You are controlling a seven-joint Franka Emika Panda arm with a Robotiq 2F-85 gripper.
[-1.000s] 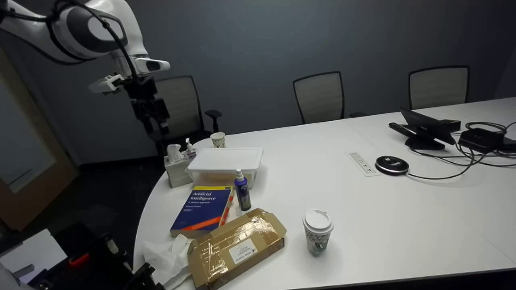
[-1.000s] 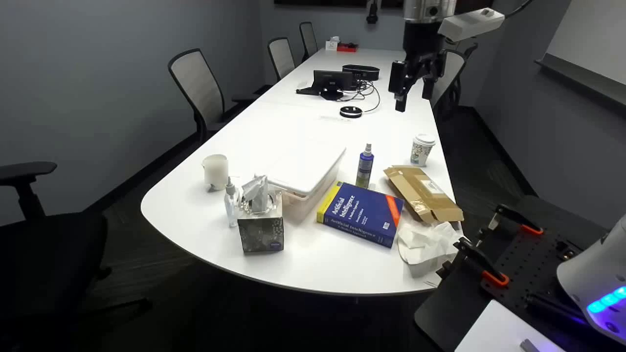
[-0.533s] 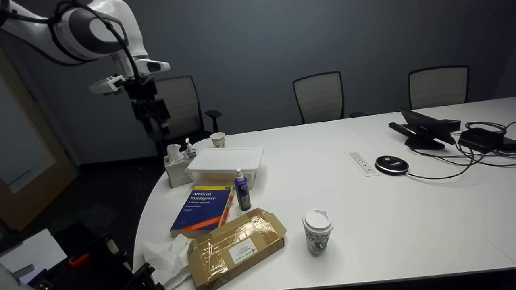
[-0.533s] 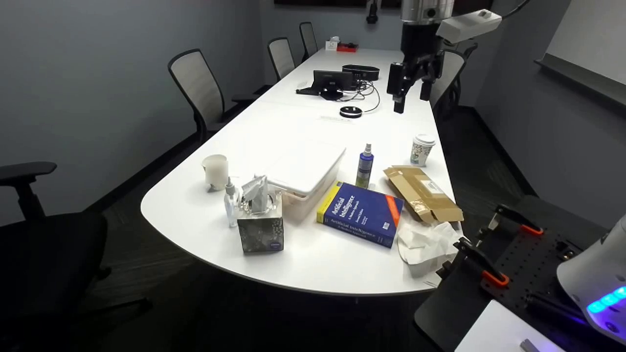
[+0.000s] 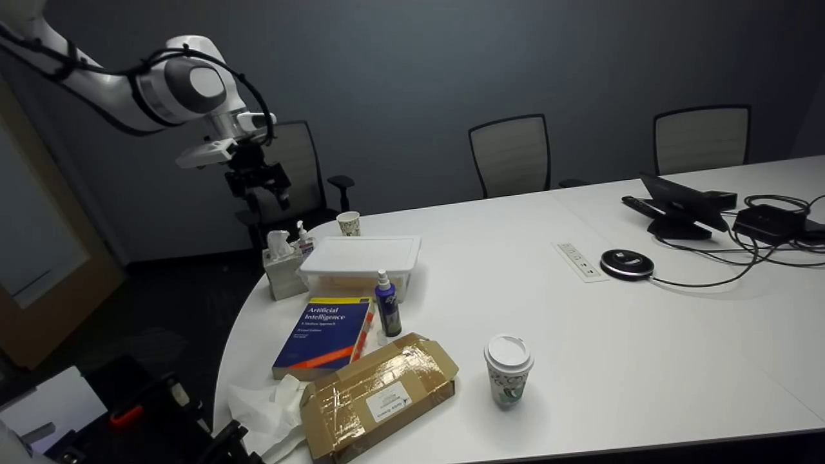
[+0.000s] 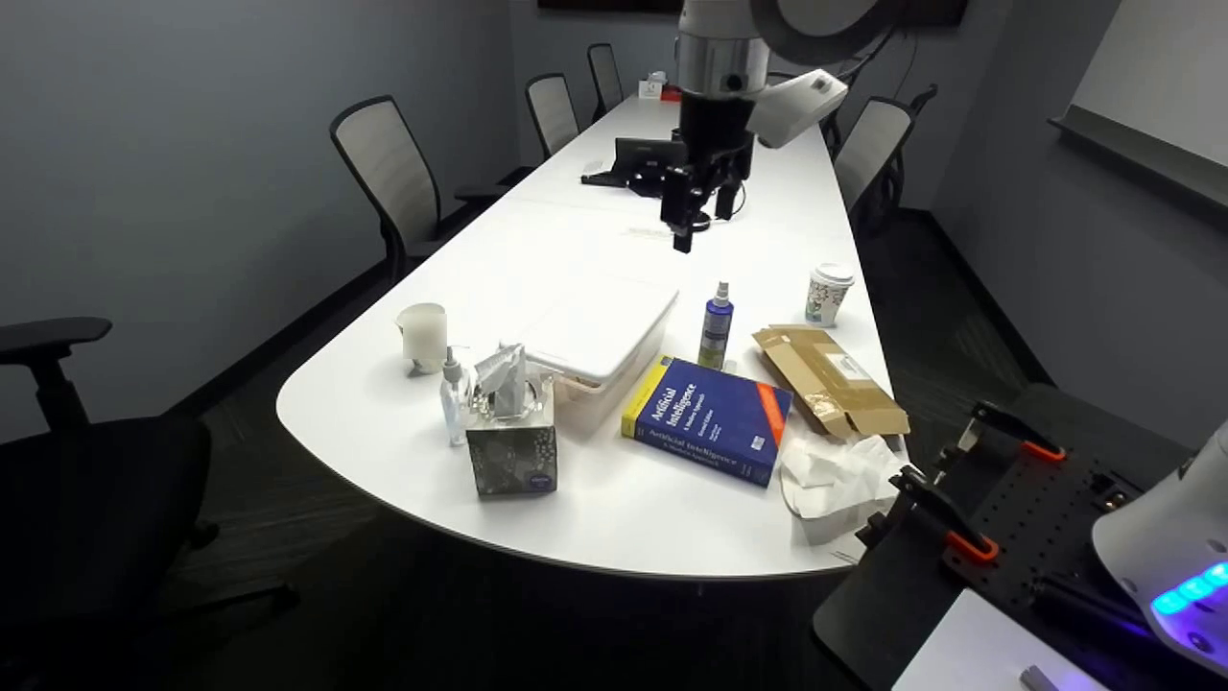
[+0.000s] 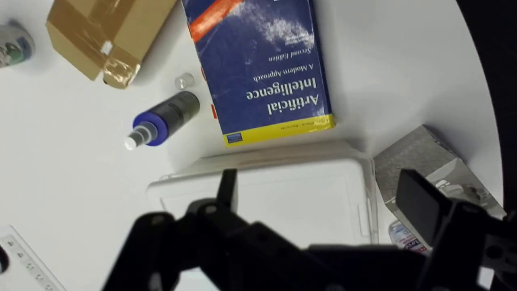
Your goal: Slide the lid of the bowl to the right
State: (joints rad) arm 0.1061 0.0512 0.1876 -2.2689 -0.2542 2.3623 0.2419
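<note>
Counter (image 5: 664, 361): white, rounded end at lower left of an exterior view, running off the right edge. Arm (image 5: 155, 96) in from the upper left, same frame. Gripper (image 6: 703, 230) hangs in mid-air in both exterior views, well above the counter. Jaws spread wide, released; in the wrist view one sits lower left of centre, the other lower right. Bowl (image 5: 351, 285): low, rectangular, see-through sides, left of centre in that exterior frame; lower centre of the wrist view, partly hidden by the gripper. Lid (image 5: 362, 253): flat, white, lying on top of the bowl, gripper apart from it. Packet (image 5: 380, 399): tan cardboard, bottom left of centre. Book (image 5: 325, 336): blue, "Artificial Intelligence" on the cover, between bowl and packet. Tissue box (image 5: 285, 276): just beside the bowl, to its left. Lidded cup (image 5: 508, 370): upright, lower centre, near the packet. Spray bottle (image 5: 388, 308): upright, blue-purple, by the bowl's lower right corner. Clear cap-like bit (image 7: 184, 81): near the bottle's base, wrist view.
</note>
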